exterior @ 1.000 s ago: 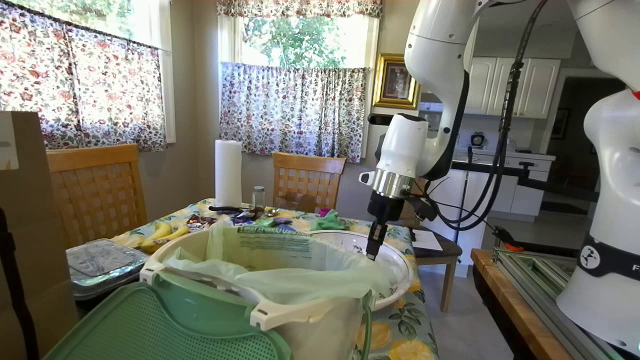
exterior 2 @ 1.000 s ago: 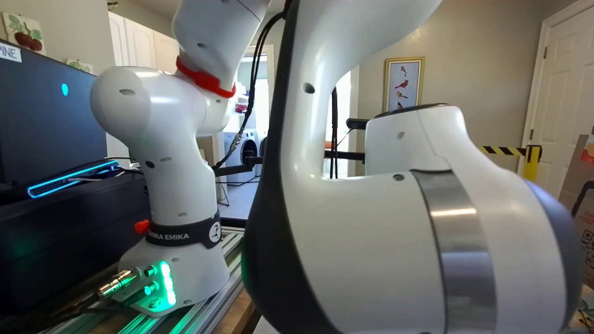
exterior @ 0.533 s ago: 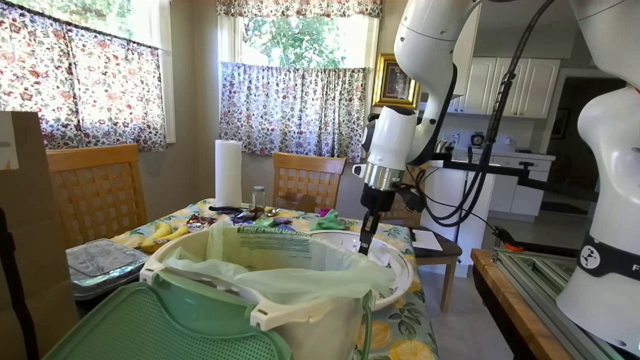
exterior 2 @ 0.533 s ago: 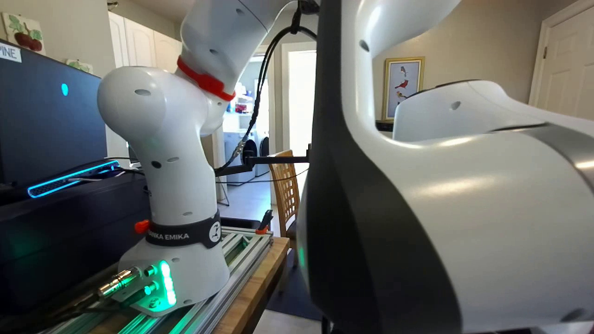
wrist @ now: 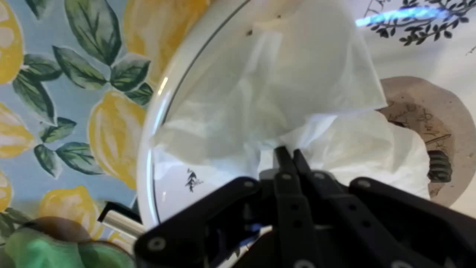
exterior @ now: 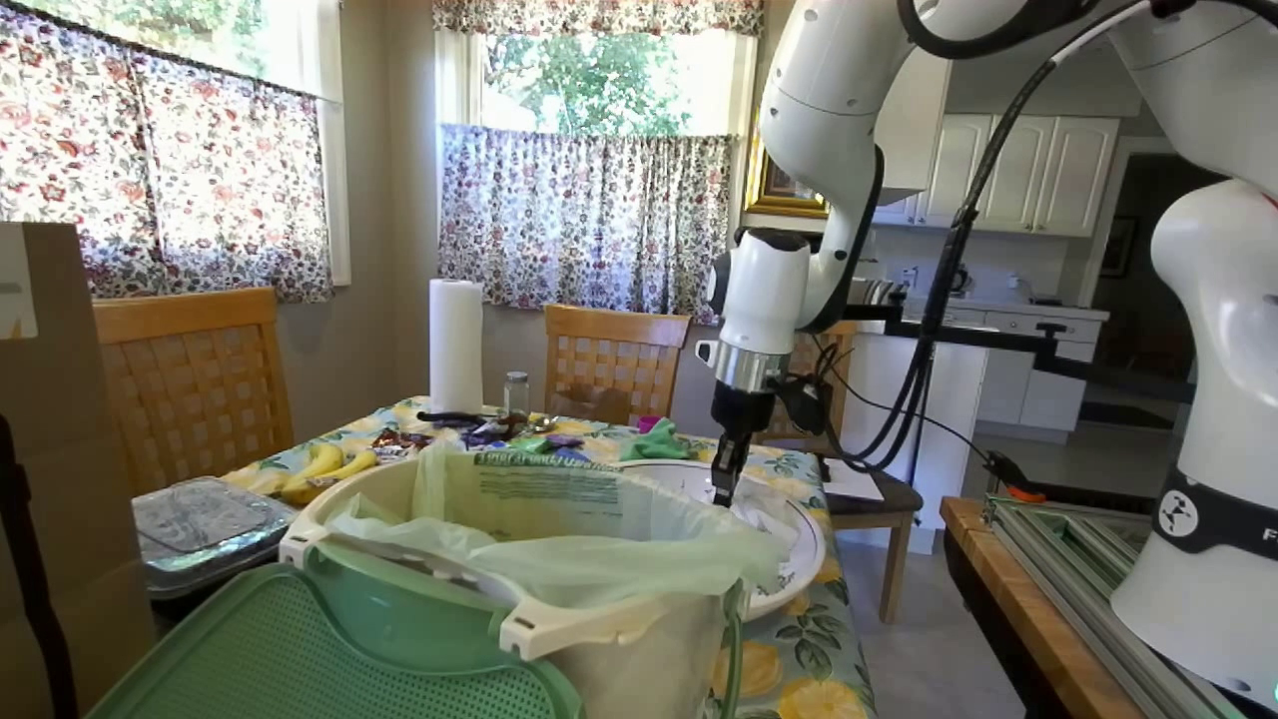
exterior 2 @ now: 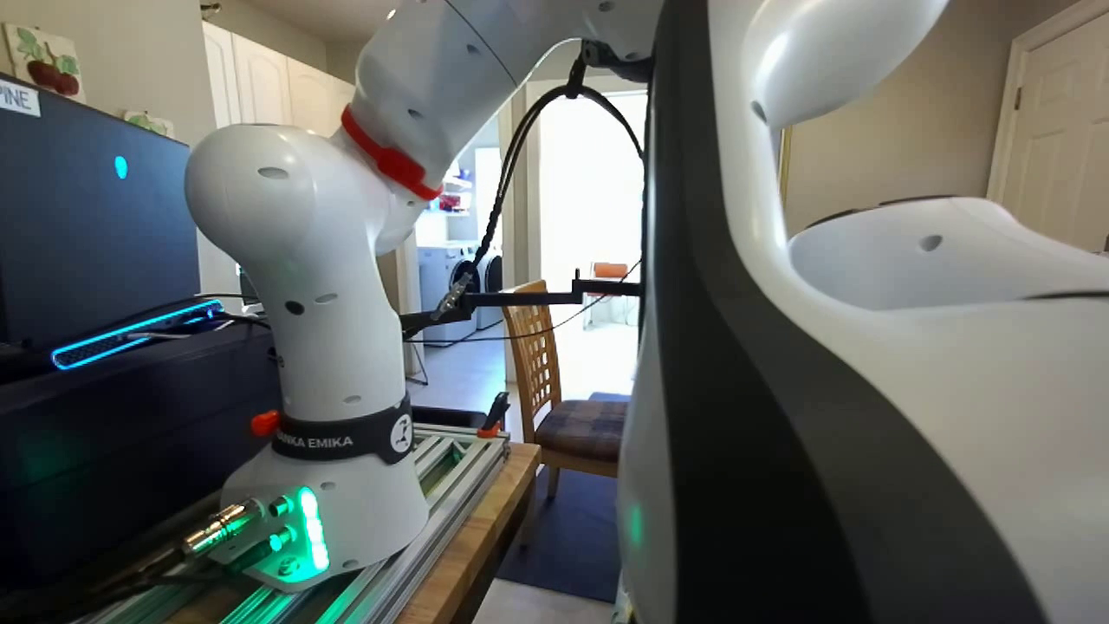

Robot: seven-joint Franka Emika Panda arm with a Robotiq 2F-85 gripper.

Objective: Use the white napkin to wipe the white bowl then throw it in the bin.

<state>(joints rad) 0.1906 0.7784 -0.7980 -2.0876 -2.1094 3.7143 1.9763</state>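
The white bowl (exterior: pixel 814 544) with dark leaf decoration stands on the lemon-patterned tablecloth, partly hidden behind the bin. Its rim (wrist: pixel 146 167) also shows in the wrist view. My gripper (exterior: pixel 724 496) is low over the bowl. In the wrist view the gripper fingertips (wrist: pixel 290 152) are closed on the crumpled white napkin (wrist: pixel 316 74), which spreads over the bowl's inner surface. A brownish patch (wrist: pixel 455 123) shows in the bowl beside the napkin. The pale-green bin (exterior: pixel 639 654), lined with a translucent bag, stands in front of the bowl. An exterior view shows only the arm (exterior 2: pixel 780 390), not the gripper.
A green cloth-like thing (exterior: pixel 659 442) lies behind the bowl. Bananas (exterior: pixel 324 469), a covered container (exterior: pixel 212 529), a paper towel roll (exterior: pixel 456 350) and a jar (exterior: pixel 516 396) stand farther left. A green perforated panel (exterior: pixel 329 649) is in front of the bin.
In an exterior view my gripper has moved left across the bowl and slightly up, with more napkin showing to its right. The arm has swung right in the view of the base.
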